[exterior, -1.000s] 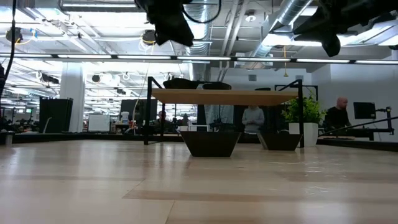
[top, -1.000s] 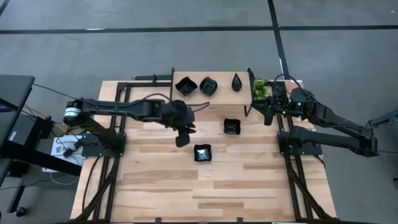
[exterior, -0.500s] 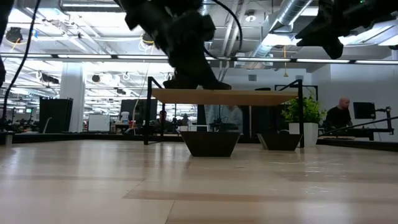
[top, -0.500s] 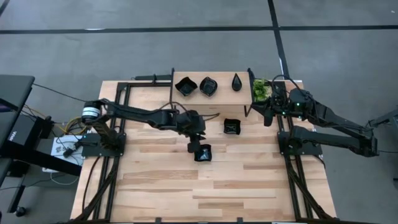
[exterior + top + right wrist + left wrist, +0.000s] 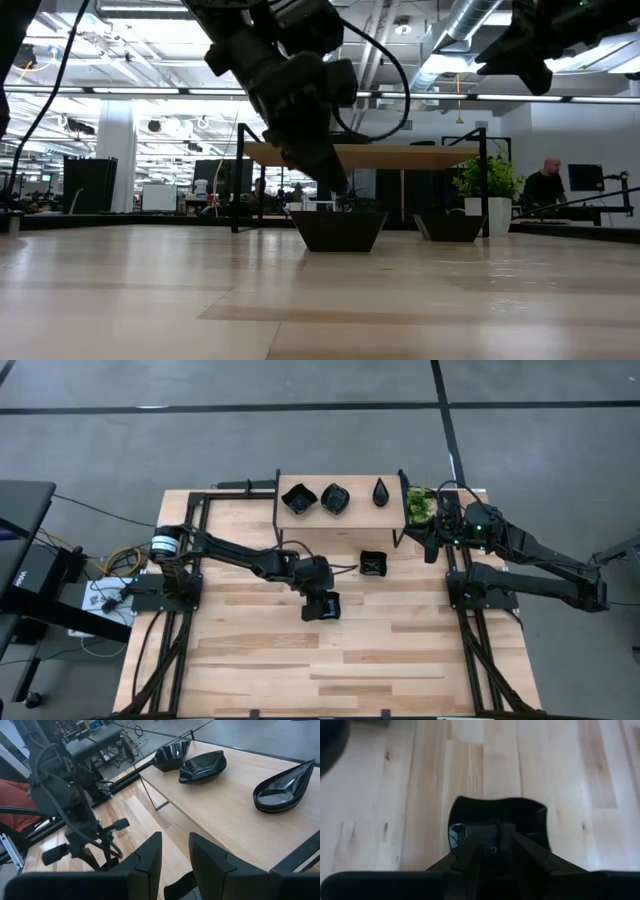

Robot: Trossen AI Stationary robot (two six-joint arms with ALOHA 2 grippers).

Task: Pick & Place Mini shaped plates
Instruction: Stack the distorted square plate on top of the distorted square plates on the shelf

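A black rounded-square plate (image 5: 332,607) (image 5: 338,230) (image 5: 520,815) sits flat on the table, and a second one (image 5: 373,563) (image 5: 450,228) lies farther right. My left gripper (image 5: 322,603) (image 5: 345,200) (image 5: 493,832) hangs right over the nearer plate, pointing down, with its fingers part open. On the raised shelf rest a square stack (image 5: 298,498) (image 5: 172,752), a leaf oval (image 5: 335,498) (image 5: 202,765) and a teardrop (image 5: 381,491) (image 5: 282,787). My right gripper (image 5: 432,545) (image 5: 175,855) waits open by the shelf's right end. My left gripper comes at the nearer square plate from above, slanting down from the table's left, with its part-open fingertips (image 5: 492,827) over the plate's hollow. The fingers themselves hide the spot, so I cannot tell whether they touch it. The plate rests flat on the table.
The wooden shelf (image 5: 350,520) (image 5: 365,155) on thin black legs stands at the table's far edge. A small green plant (image 5: 418,503) (image 5: 487,180) sits at its right end. Bare wood lies toward the near edge. People show in the room beyond.
My left gripper has swung toward the table's right and near side and come down, from high above the boards to just over the nearer square plate. The plates have stayed where they were.
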